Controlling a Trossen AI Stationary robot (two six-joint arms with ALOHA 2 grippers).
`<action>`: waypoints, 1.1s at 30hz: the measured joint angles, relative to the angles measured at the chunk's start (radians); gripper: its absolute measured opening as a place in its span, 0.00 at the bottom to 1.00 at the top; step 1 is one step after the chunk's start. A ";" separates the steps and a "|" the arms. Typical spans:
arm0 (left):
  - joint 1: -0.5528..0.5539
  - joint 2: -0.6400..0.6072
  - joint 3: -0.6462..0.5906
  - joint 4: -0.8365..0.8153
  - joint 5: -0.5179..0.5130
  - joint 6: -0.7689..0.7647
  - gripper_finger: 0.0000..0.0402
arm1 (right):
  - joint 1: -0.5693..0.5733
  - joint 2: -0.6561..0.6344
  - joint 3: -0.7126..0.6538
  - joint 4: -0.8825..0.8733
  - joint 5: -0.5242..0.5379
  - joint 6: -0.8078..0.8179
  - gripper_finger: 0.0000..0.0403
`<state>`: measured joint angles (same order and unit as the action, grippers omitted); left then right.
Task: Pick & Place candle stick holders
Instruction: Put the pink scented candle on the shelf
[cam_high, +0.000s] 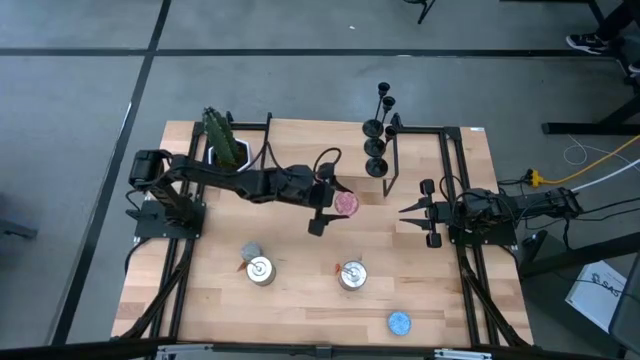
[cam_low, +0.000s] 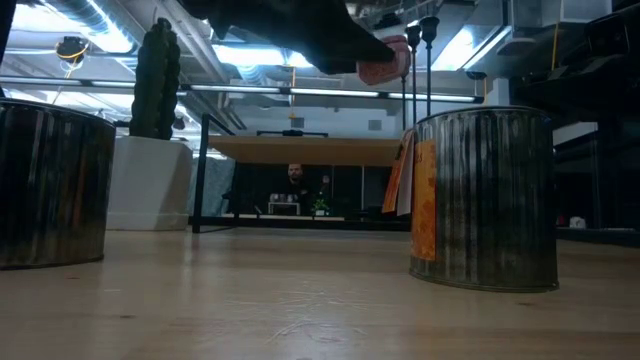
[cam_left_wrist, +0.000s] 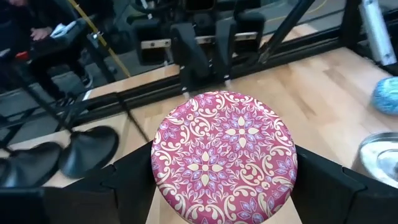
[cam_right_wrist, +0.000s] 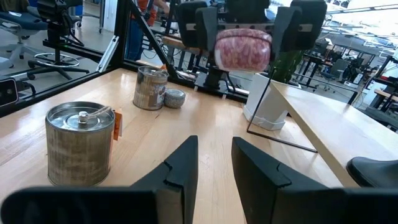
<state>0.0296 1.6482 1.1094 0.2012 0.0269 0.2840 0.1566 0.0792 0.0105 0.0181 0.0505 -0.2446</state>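
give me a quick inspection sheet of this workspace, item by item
surface: light wooden table, black frame rails along both sides.
job's things: black candle stick holders grouped at the far edge, none held.
clutter: two silver tins, a small blue disc, a cactus in a white pot, a thin black wire stand.
grippers: left gripper raised over mid-table, fingers shut on a round pink patterned tin; right gripper waits at the right side, fingers parted, empty.
cables: yellow and white leads on the floor to the right.
surroundings: grey floor, a person seated far behind the table.
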 joint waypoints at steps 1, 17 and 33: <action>0.000 0.000 0.004 -0.009 -0.010 0.000 0.74 | 0.000 0.000 0.000 0.000 0.000 0.000 0.25; 0.000 0.000 0.008 -0.033 -0.011 0.018 0.74 | 0.000 0.000 0.000 0.000 0.000 0.000 0.25; 0.047 0.002 0.071 -0.079 -0.058 -0.009 0.74 | 0.000 0.000 0.000 0.000 0.000 0.000 0.25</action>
<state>0.0770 1.6497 1.1801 0.1220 -0.0315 0.2749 0.1566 0.0792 0.0105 0.0181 0.0505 -0.2446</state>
